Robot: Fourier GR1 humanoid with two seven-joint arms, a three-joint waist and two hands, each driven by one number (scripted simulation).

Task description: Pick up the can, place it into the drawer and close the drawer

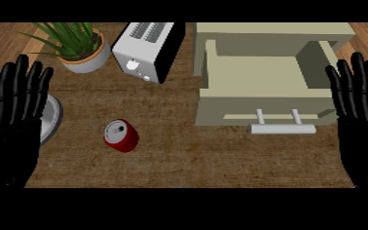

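Observation:
A red can (pixel 121 135) with a silver top stands on the brown counter, left of centre. To the right, the beige drawer (pixel 215 108) is pulled open, its inside bare, with a pale bar handle (pixel 283 128) on its front. My left hand (pixel 20 112) rests open at the left edge, fingers up, well left of the can. At the right edge my right hand (pixel 352 107) is also open with fingers up, beside the drawer's right side.
A white toaster (pixel 147 48) sits at the back, behind the can. A potted green plant (pixel 78 44) stands at the back left. Part of a grey plate (pixel 50 119) shows under my left hand. The counter runs on below the can.

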